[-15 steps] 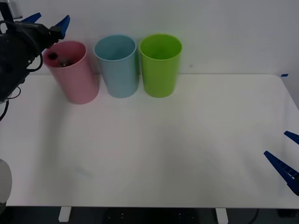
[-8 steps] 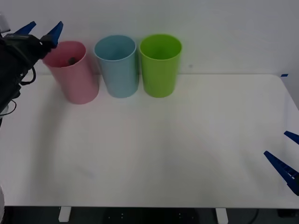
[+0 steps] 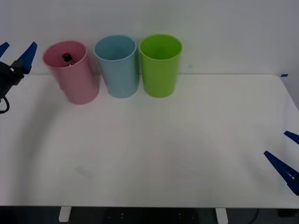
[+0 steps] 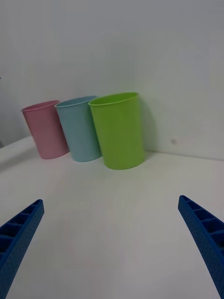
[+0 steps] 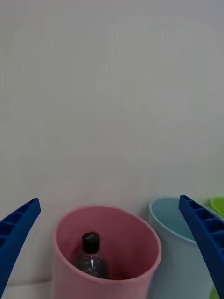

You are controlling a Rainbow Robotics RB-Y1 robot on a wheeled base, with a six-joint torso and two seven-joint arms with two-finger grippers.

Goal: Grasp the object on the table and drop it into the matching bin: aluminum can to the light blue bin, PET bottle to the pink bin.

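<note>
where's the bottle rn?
The bottle stands inside the pink bin, at the left end of the bin row in the front view, next to the blue bin; its black cap shows below the rim.

Clear plastic bottle [image 5: 91, 259] (black cap), smooth matt pink bin [image 5: 140, 247].

No text, label, brand, number or sign can be read anywhere. The pink bin [image 3: 72, 72], the blue bin [image 3: 117, 65] and the green bin [image 3: 160, 64] are plain, with nothing printed on their walls. No legible label is seen on the bottle [image 5: 91, 259] inside the pink bin. The table [image 3: 163, 149] is free of writing.
</note>
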